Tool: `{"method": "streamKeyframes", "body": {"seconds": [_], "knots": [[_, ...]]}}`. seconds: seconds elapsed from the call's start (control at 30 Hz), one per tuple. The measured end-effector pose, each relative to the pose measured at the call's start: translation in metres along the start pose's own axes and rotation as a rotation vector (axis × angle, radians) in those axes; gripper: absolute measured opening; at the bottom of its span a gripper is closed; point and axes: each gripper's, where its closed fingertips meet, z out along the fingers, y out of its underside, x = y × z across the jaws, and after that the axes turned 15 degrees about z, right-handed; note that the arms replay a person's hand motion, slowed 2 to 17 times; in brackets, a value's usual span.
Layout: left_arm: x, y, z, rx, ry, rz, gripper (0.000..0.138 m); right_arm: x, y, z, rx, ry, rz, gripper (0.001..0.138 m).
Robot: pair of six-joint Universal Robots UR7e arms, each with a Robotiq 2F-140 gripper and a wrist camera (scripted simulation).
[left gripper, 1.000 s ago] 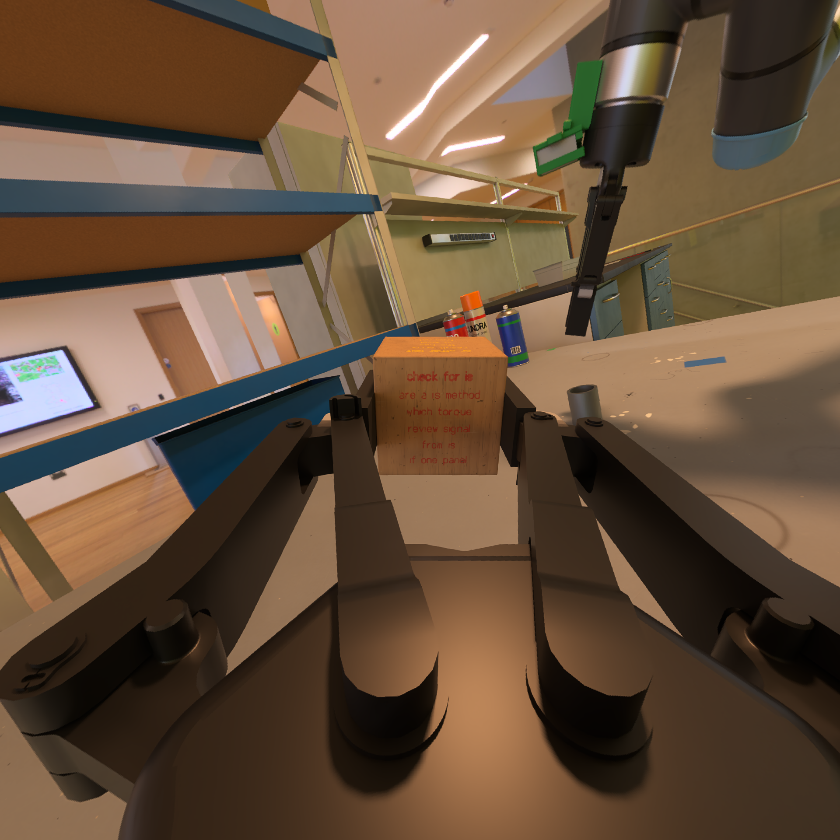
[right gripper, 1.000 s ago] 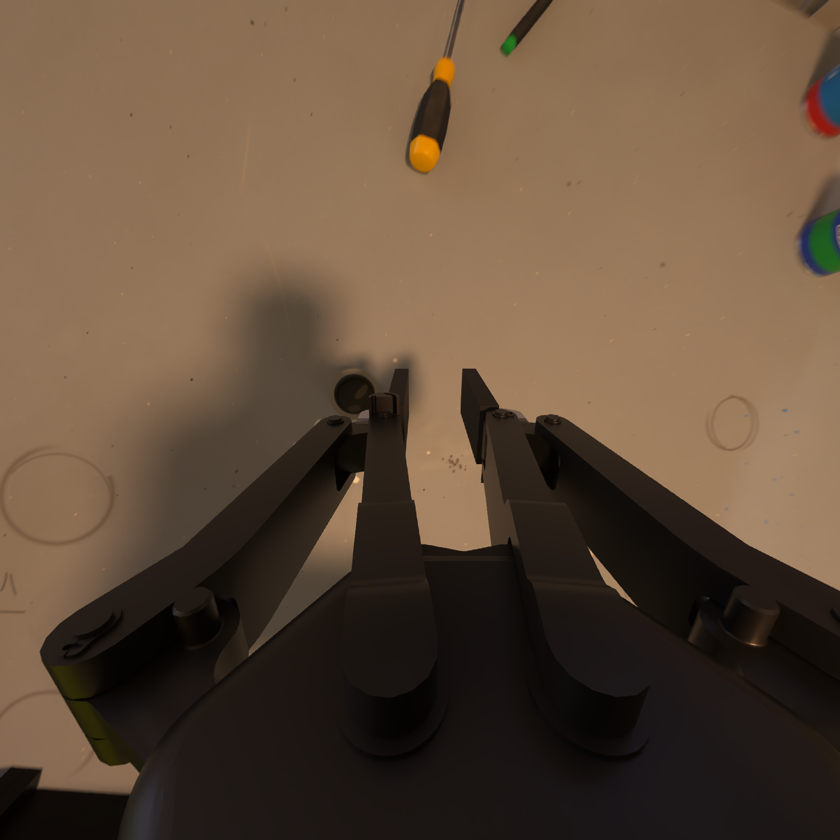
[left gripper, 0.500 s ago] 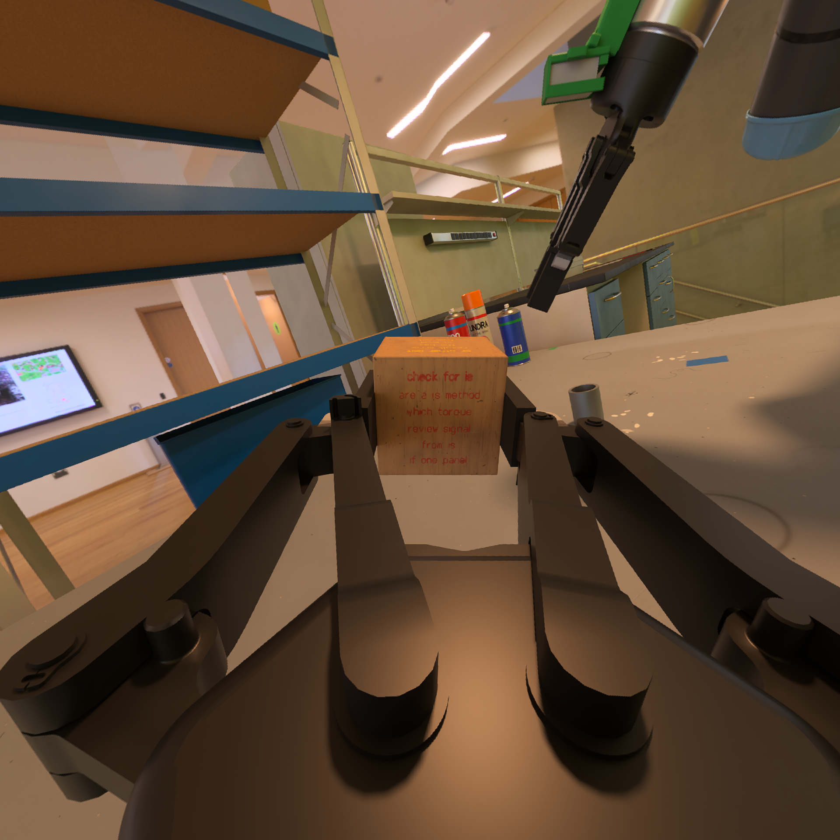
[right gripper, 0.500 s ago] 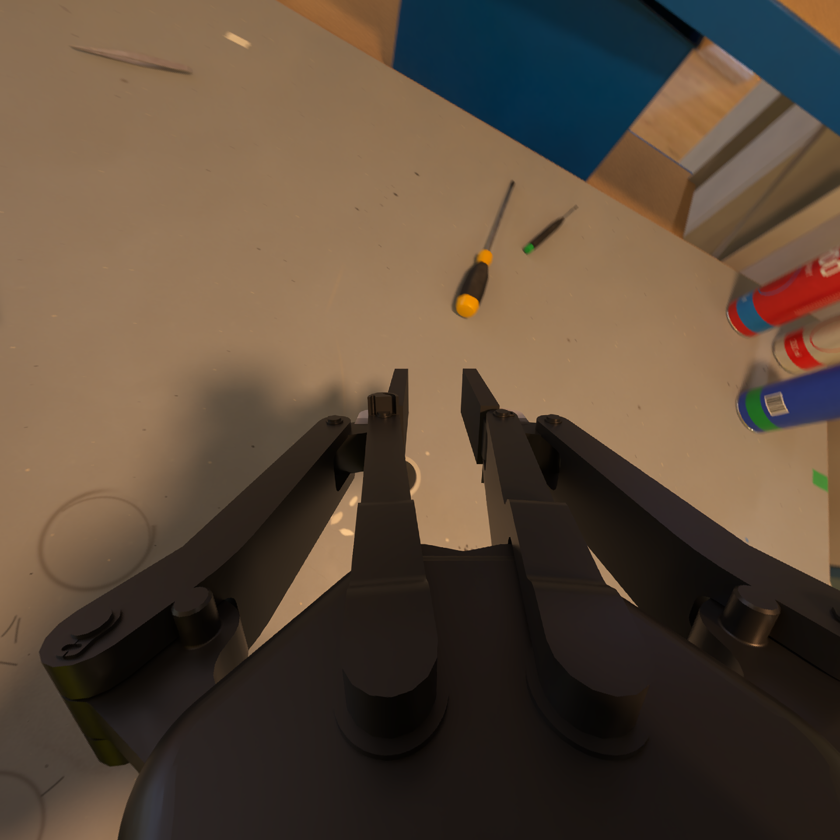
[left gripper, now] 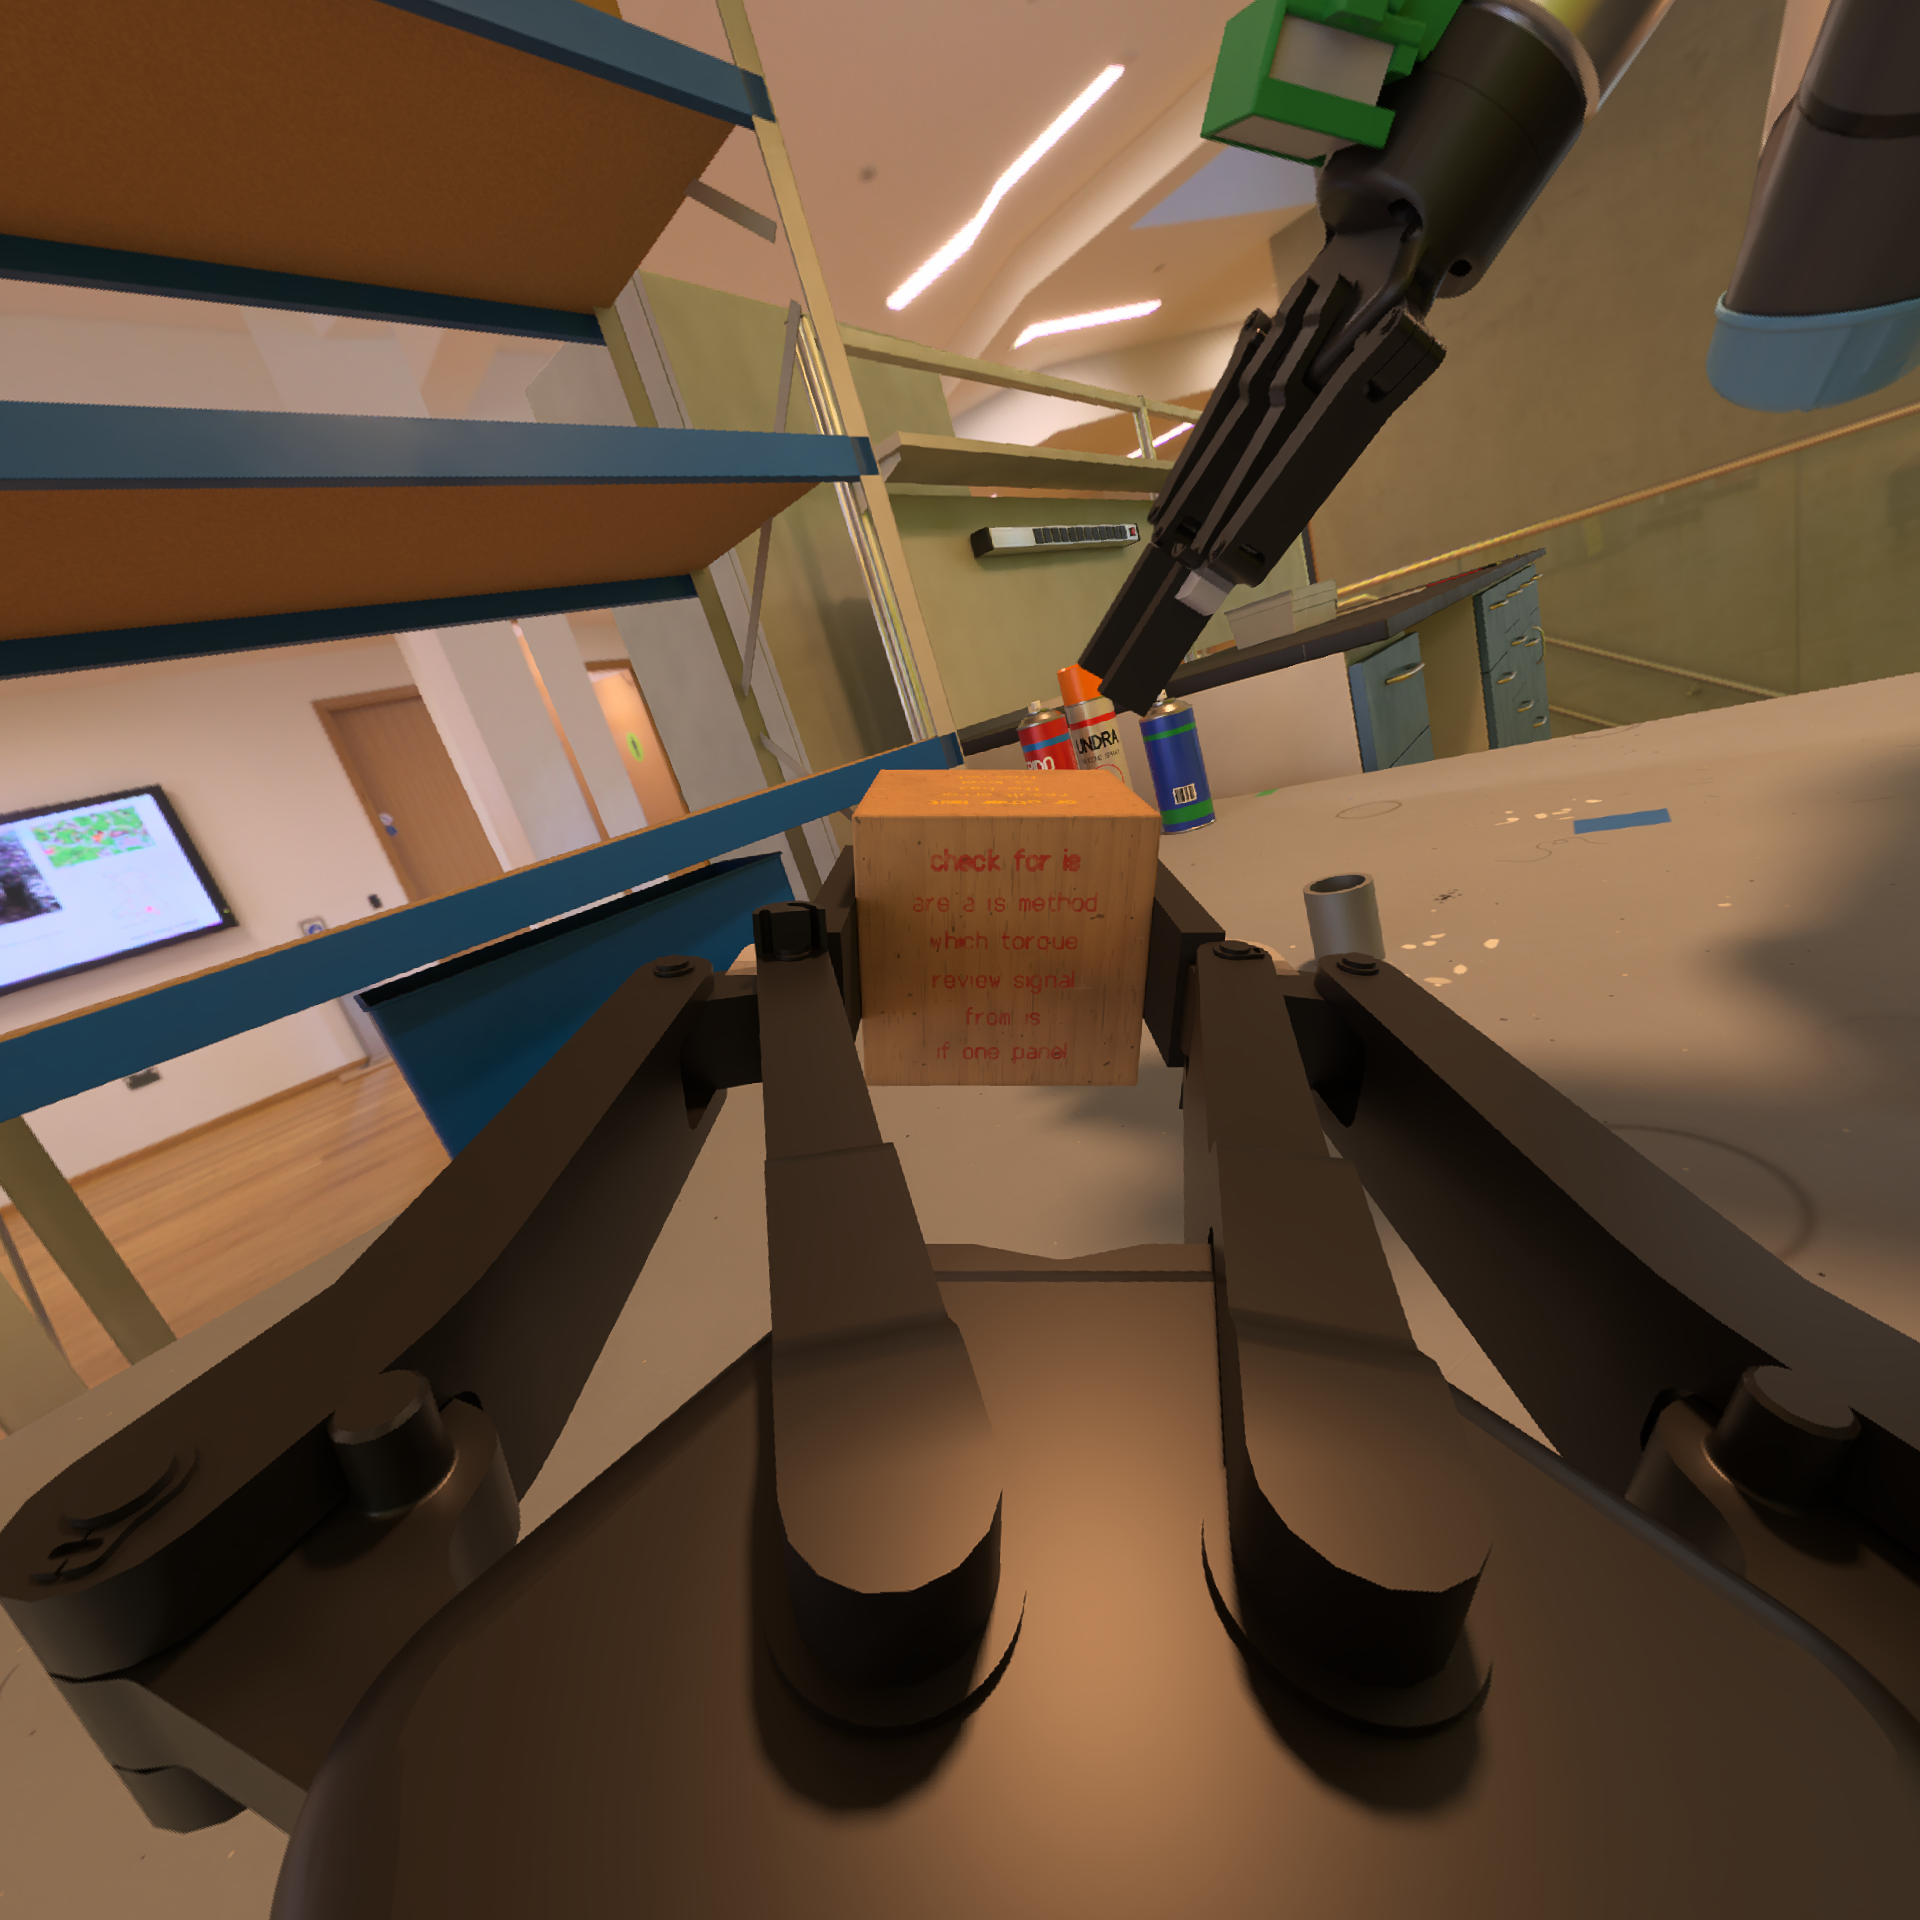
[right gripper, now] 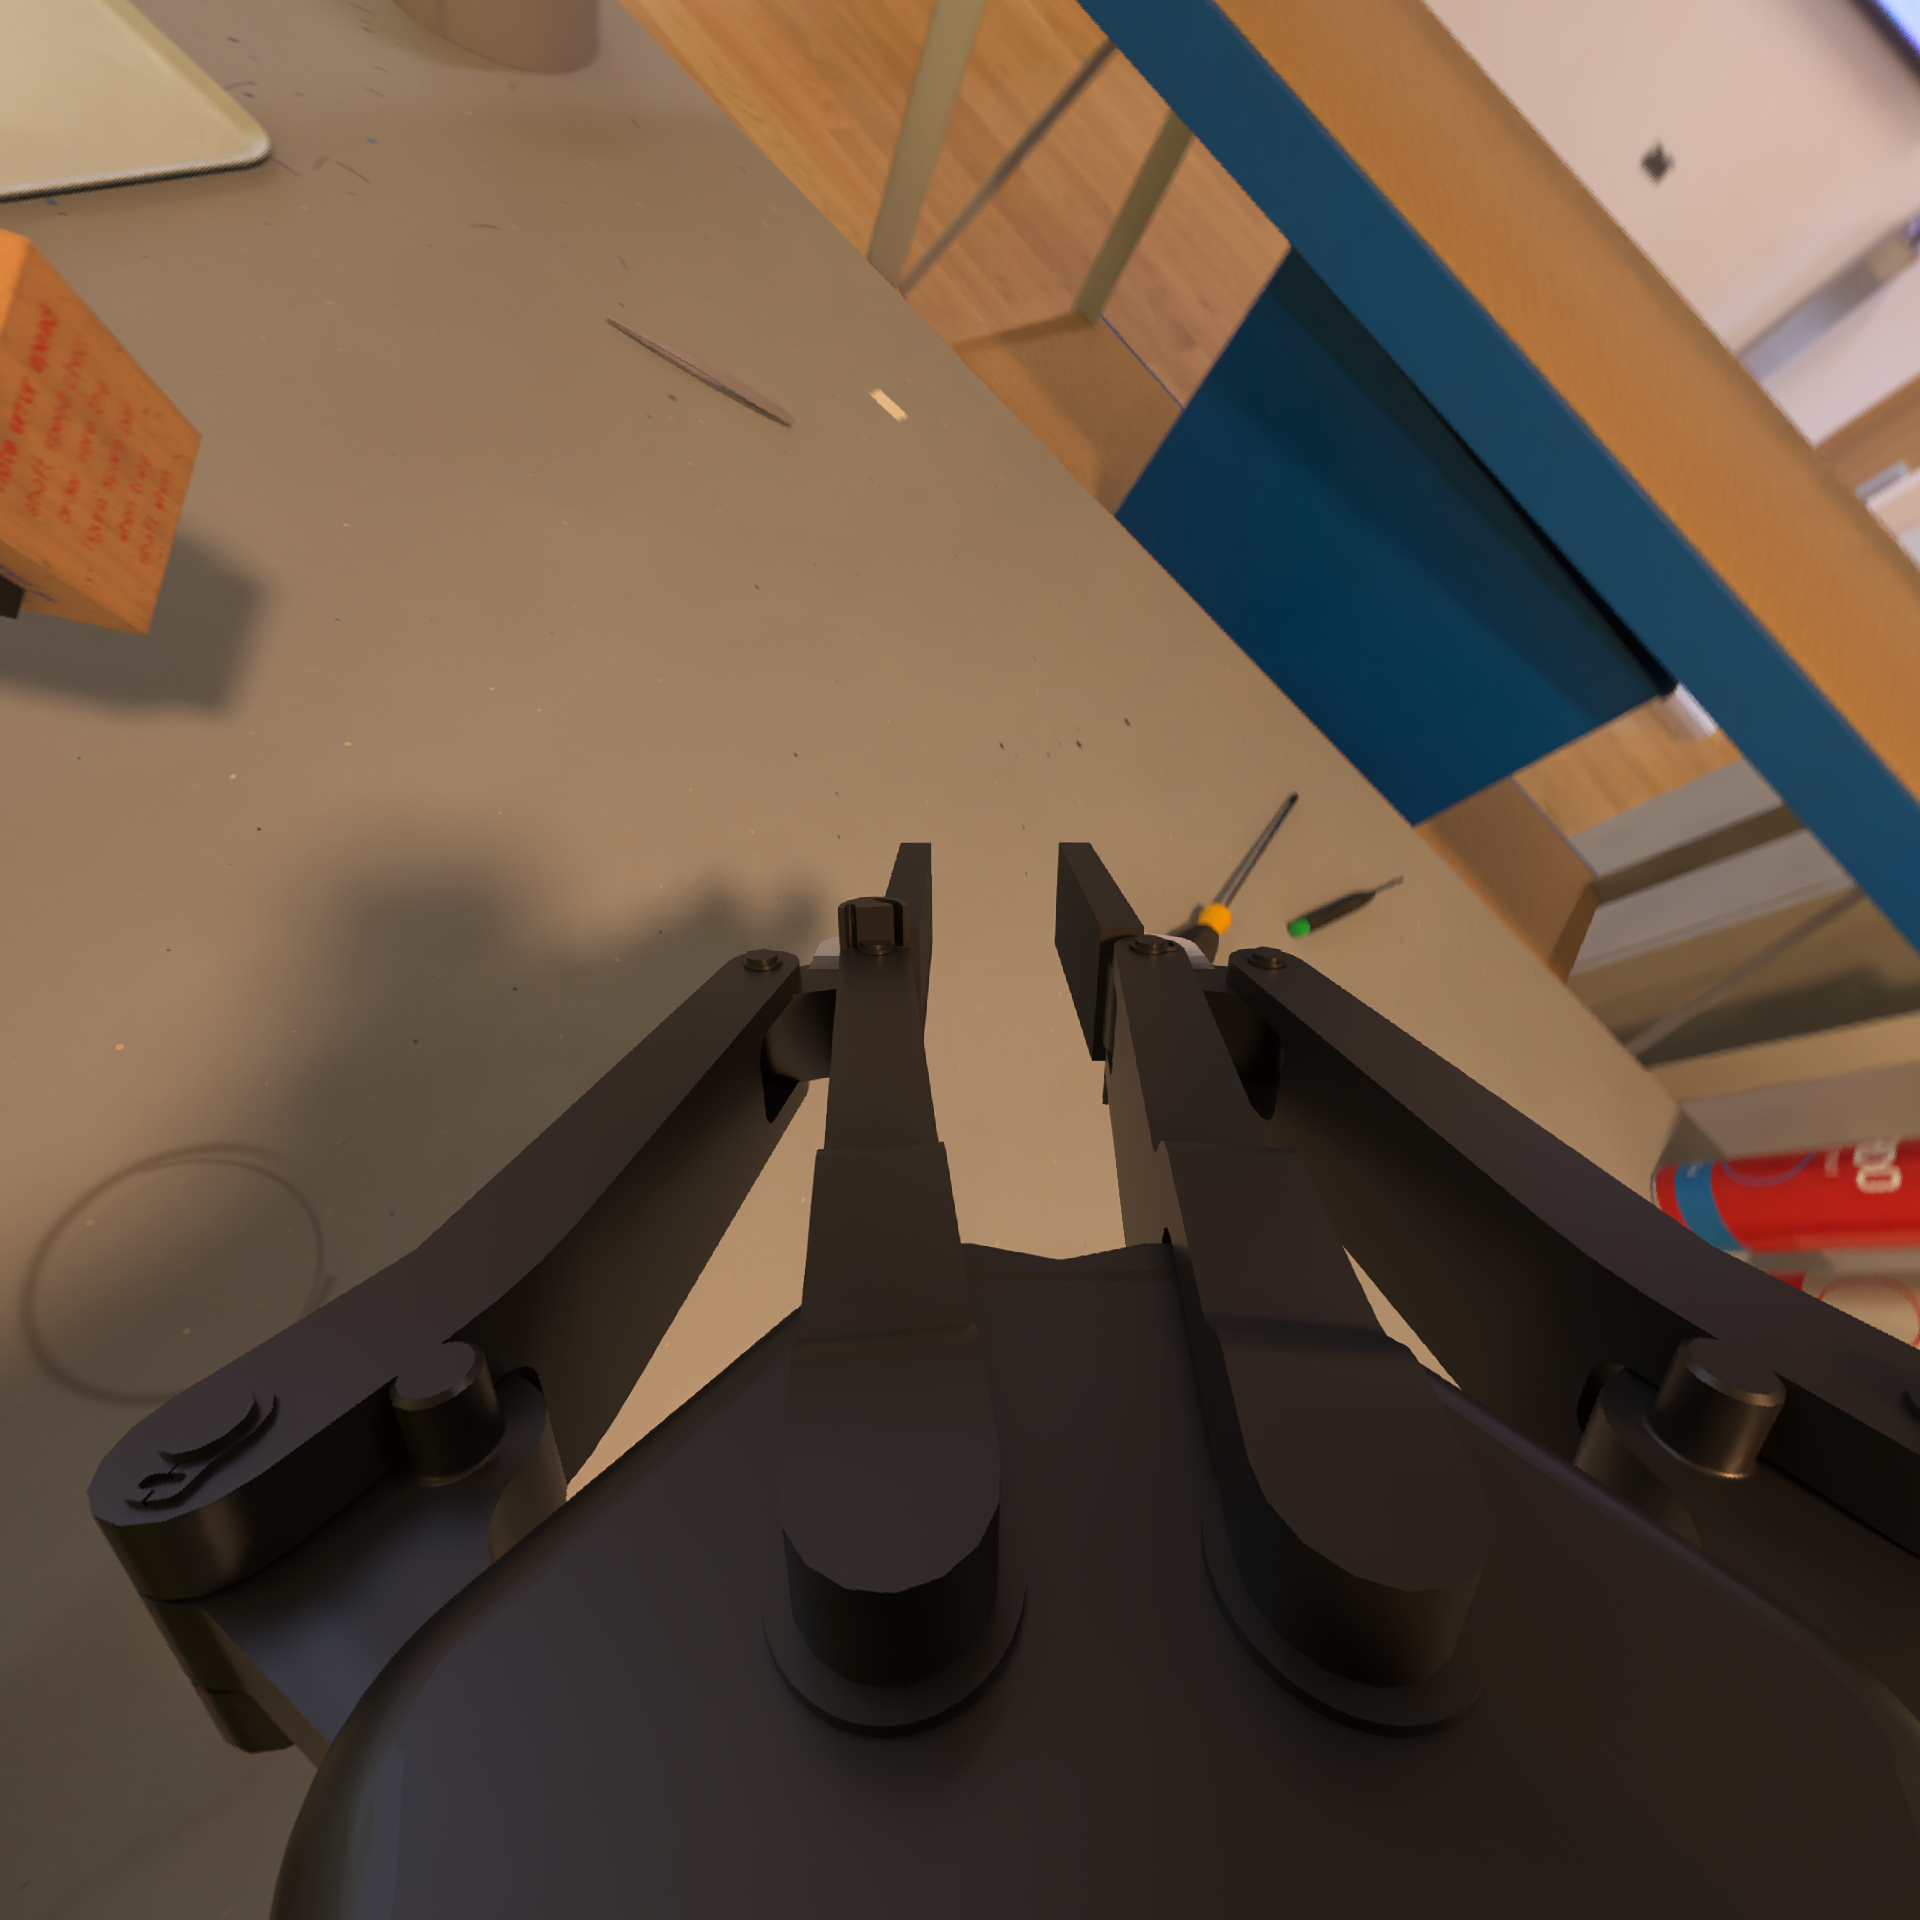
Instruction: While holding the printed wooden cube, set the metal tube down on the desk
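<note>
The right pincer [right gripper: 992, 894] has its fingers slightly apart with nothing between them, and it hangs above the bench [right gripper: 540, 644], tilted toward the shelving. The left pincer [left gripper: 1003, 935] is clamped on the printed wooden cube [left gripper: 1006, 930], which we see lifted clear of the bench surface. The metal tube [left gripper: 1342, 914] stands upright on the bench just right of the cube, touching neither pincer. We are moving the empty right arm away from the tube, and keep the left grip firm and level. Farther off stand three spray cans [left gripper: 1112, 743]; two screwdrivers [right gripper: 1236, 883] lie near the bench edge.
</note>
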Motion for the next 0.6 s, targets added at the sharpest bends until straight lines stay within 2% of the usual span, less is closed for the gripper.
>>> {"method": "streamKeyframes", "body": {"seconds": [0.23, 0.37, 0.6], "knots": [[0.0, 0.0, 0.0, 0.0, -0.001, 0.001, 0.06, -0.036, -0.021, 0.02, 0.067, -0.07, -0.165, 0.033], [-0.001, 0.0, 0.0, 0.0, -0.002, 0.001, 0.06, -0.061, -0.025, 0.034, 0.076, -0.135, -0.24, 0.033], [-0.001, 0.0, 0.0, 0.002, -0.003, 0.0, 0.06, -0.098, -0.017, 0.061, 0.019, -0.248, -0.358, 0.033]]}}
